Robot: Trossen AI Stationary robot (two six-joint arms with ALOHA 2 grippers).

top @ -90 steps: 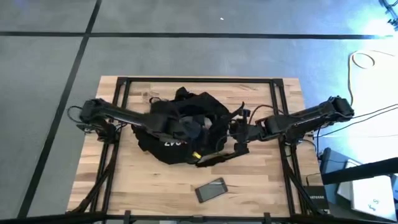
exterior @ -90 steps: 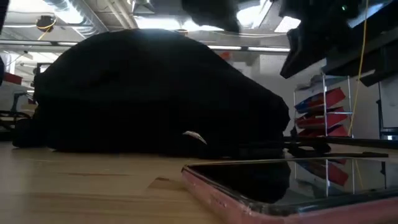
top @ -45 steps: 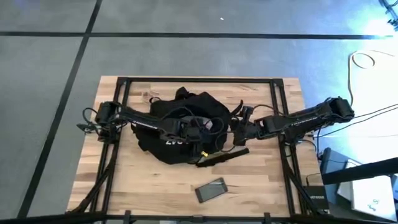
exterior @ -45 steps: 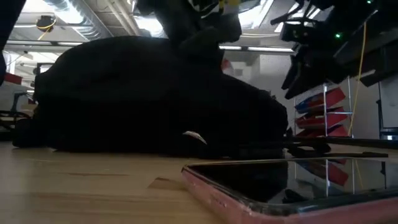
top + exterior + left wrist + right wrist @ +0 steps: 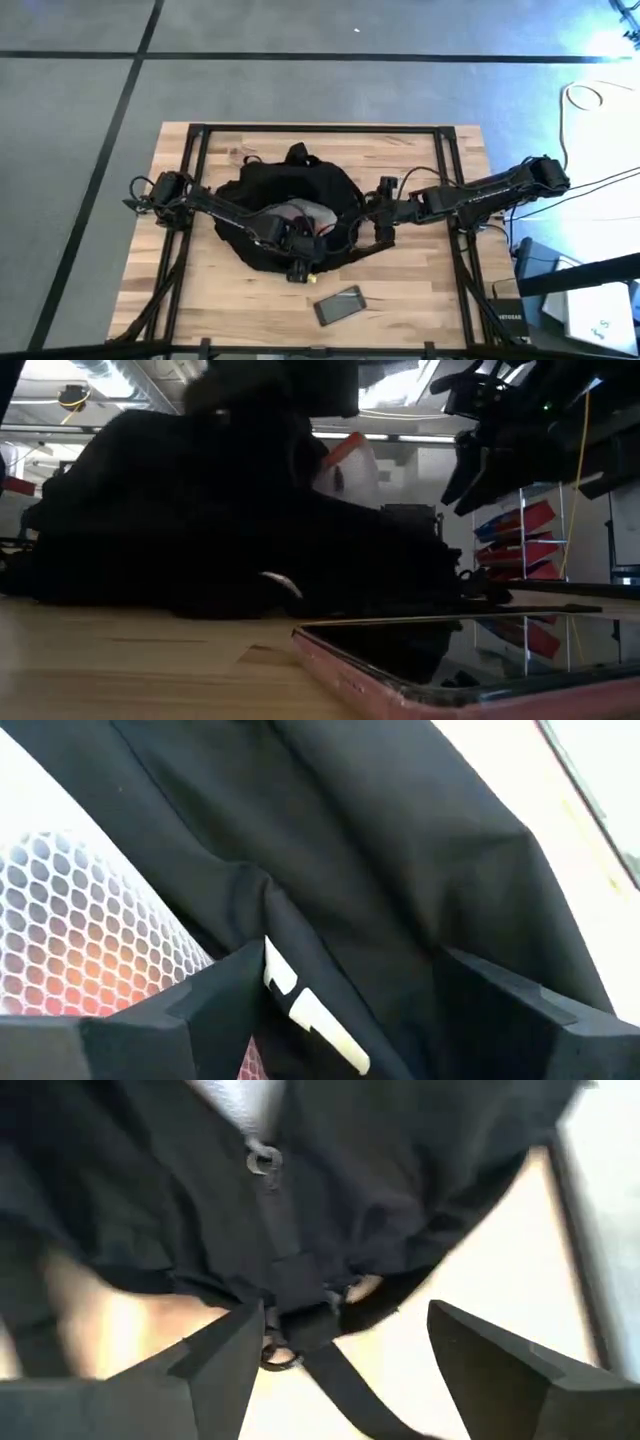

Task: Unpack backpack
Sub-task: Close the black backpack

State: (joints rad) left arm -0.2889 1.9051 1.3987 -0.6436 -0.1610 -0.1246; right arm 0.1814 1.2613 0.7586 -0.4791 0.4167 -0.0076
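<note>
A pink-cased phone (image 5: 340, 305) lies flat on the wooden table (image 5: 420, 300).

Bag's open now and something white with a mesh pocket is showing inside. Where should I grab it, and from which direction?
Grip the exposed white mesh item at its upper edge, coming straight down through the backpack opening. Black fabric wraps its sides, so a sideways approach would probably snag. The left gripper sits at the front rim; the right gripper waits by the straps.

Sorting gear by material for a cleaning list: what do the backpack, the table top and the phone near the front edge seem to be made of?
The backpack: matte black woven fabric, judging by its soft folds and sewn straps. The table top: light wood, smooth, with visible plank seams and grain. The phone: glossy dark screen, probably glass since it mirrors the room, in a pink case that looks like plastic or rubber.
</note>
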